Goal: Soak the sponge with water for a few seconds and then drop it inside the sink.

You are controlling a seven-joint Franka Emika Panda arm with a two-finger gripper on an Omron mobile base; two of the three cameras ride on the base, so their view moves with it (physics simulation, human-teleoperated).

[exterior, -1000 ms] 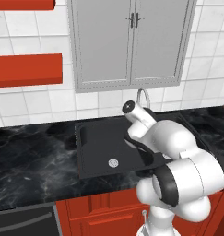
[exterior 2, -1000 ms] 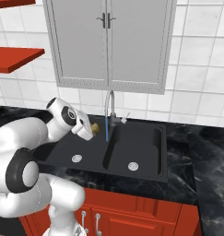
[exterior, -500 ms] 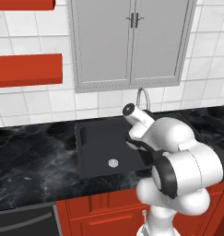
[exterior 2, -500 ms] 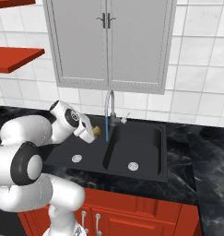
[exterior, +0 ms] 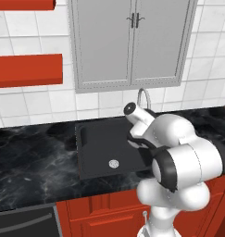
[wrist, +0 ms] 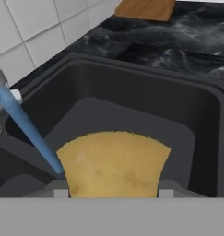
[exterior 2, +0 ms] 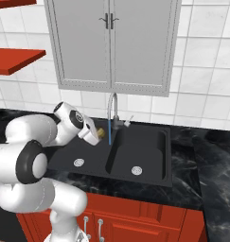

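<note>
Sponge (wrist: pixel 113 163): yellow-tan, clamped between the two finger tips of the end effector (wrist: pixel 113 192) in the hand view, hanging over the black sink (wrist: pixel 132 110); in the right base view it shows as a small tan spot (exterior 2: pixel 100 133) at the tip of the hand, just beside the water.

End effector: closed on the sponge, with the sponge's width keeping the tips apart; in the right base view it (exterior 2: pixel 98 135) sits over the back of the left basin, near the faucet (exterior 2: pixel 113 111).

Water stream (wrist: pixel 28 131): thin blue line falling from the spout, meeting the sponge's left edge in the hand view; whether it truly wets the sponge or only grazes it, I cannot tell.

Step in hand: soaking, by my reading. To do it well, shift the sponge a little toward the stream so water lands on its middle rather than the edge, hold it level and steady with the grip firm, then let go only while it is squarely over a basin and not the divider.

Sink basins: one round silver drain (exterior 2: pixel 136 170) in the right basin, another (exterior 2: pixel 78 162) in the left; nothing else lies in them.

Surface (wrist: pixel 187 32): dark marbled stone around the sink.

Wooden board (wrist: pixel 145 9): on the surface beyond the sink, well apart.
</note>
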